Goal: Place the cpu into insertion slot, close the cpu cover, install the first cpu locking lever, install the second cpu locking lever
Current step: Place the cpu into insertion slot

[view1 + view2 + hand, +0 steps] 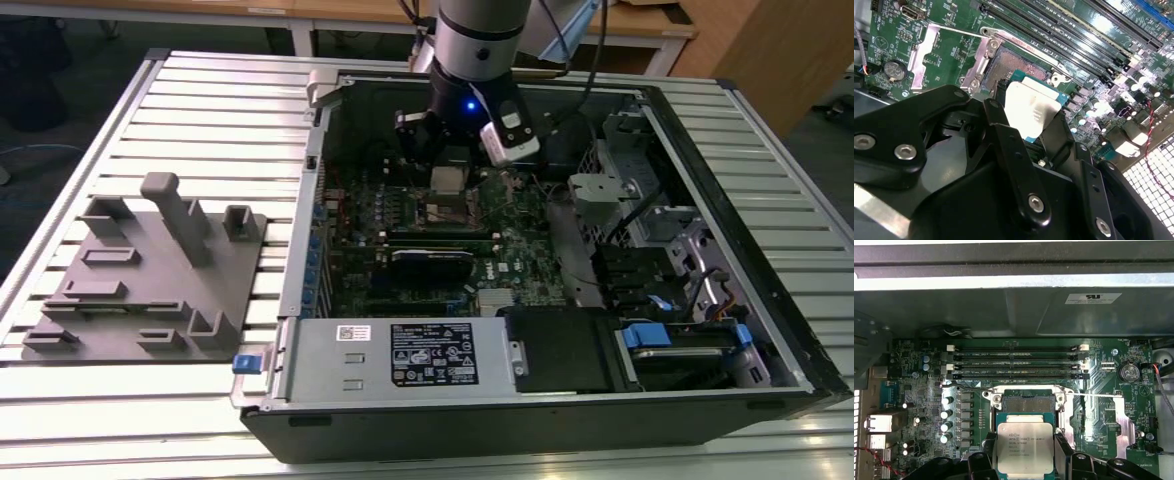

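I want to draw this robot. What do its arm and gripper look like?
The arm is a round silver-grey tube, black toward its end, where a small blue light glows. A white-and-black box sits on its side, and black cables hang beside it. The gripper is black, made of jointed bars with shiny silver screws.

A grey fixture block (147,285) lies on the slatted table (200,110) beside the open computer case (534,432).
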Robot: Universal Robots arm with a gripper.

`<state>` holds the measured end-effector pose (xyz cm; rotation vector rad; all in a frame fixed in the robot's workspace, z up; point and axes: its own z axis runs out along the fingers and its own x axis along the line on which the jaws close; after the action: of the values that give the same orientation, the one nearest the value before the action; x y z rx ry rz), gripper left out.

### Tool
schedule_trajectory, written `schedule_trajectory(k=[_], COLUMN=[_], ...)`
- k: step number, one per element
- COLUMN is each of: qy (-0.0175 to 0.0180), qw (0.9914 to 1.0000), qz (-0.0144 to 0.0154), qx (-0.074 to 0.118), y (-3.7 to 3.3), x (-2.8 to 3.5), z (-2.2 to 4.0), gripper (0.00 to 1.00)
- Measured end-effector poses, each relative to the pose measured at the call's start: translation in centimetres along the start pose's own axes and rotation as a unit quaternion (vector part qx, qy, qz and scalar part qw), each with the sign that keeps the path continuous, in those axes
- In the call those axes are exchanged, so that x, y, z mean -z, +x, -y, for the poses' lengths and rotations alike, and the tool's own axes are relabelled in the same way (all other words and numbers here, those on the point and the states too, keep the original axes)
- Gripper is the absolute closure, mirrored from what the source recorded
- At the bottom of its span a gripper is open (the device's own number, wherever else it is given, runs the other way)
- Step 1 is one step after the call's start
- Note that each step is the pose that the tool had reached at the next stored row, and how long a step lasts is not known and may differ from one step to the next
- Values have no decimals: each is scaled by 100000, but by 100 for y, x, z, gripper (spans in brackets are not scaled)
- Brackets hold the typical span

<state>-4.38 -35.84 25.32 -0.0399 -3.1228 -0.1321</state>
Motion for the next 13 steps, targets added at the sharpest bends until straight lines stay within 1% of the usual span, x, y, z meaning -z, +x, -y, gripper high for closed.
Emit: schedule_trajectory(k=[2,7,13], qy=[-34,-10,-16], qw=[100000,100000,100000], qz=[15,5,6], qx=[0,0,2], y=[0,-1,-1], x=[-7,-50,-52], z=[0,4,1], gripper=[46,46,46])
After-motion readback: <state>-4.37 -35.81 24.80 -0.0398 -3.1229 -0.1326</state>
